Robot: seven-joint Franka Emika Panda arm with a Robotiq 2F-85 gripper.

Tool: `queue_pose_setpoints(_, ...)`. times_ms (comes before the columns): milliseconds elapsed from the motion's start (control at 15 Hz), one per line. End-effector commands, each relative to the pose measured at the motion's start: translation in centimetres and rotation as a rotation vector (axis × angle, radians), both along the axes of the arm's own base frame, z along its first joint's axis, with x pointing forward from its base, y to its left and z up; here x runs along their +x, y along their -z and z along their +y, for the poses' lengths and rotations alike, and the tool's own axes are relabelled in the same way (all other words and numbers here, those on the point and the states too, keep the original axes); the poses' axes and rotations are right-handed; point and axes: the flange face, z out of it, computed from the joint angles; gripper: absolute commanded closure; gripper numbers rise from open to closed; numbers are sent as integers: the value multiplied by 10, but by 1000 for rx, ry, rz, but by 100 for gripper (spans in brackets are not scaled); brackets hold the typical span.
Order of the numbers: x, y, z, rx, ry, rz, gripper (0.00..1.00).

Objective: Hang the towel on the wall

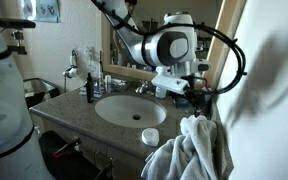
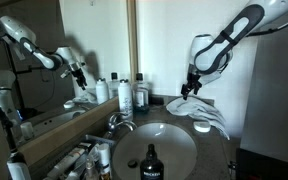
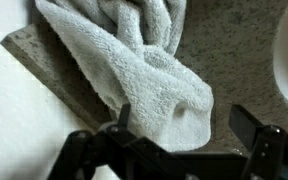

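Grasp step: gripper (image 3: 181, 125) hangs jaws wide over the towel (image 3: 149, 70), heaped ungripped at the counter's (image 3: 234, 60) right edge beside the sink (image 1: 129, 110); next, I judge: descend, pinch a fold, lift toward the wall (image 1: 274, 50).

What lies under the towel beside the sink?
The towel rests on the speckled stone countertop, near its corner. Whatever lies beneath its folds is covered and cannot be seen.

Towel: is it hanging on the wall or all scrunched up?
Scrunched up, not hanging. The towel lies in rumpled folds on the speckled counter, beside the sink, below the open gripper.
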Motion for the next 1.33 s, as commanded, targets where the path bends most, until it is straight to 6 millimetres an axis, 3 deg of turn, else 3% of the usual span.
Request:
queue_pose_setpoints(0, 15, 33, -31, -27, 37, -29, 0)
queue_pose_setpoints(133, 16, 52, -46, -37, 65, -26, 0)
queue_pose_setpoints(200, 17, 60, -52, -41, 78, -27, 25)
queue_pose_setpoints(267, 18, 65, -55, -40, 93, -24, 27)
queue_pose_setpoints(533, 24, 76, -64, -41, 120, -19, 58)
queue_pose_setpoints(867, 29, 63, -68, -46, 161, -25, 94)
queue_pose_setpoints(1067, 27, 48, -73, -43, 231, -28, 94)
queue_pose_setpoints(1267, 23, 18, -76, -55, 295, -56, 92)
